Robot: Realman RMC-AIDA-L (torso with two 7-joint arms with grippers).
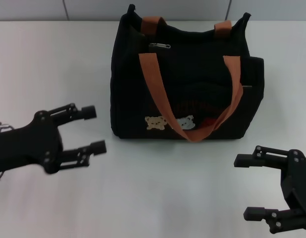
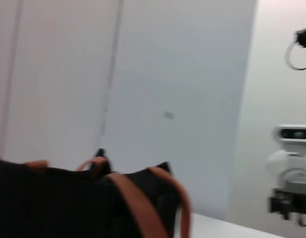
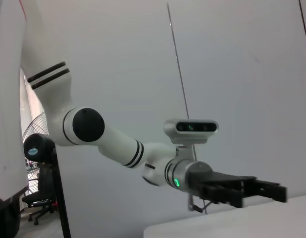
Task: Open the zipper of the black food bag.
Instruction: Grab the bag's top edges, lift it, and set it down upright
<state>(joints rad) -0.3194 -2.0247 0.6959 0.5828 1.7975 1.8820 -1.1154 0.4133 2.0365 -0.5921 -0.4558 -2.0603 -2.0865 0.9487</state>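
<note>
Right hand point(image 1: 249, 187) wide at 5 o'clock, left hand point(image 1: 95, 130) wide at 9; black food bag point(image 1: 187, 94) between, zipper point(image 1: 159, 45) at 12.

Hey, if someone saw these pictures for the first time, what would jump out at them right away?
The black food bag stands upright mid-table, its orange-brown strap handles draped down its front over the bear patches. The left gripper and right gripper are open on either side, touching nothing. The silver zipper pull sits near the bag's top edge.
</note>
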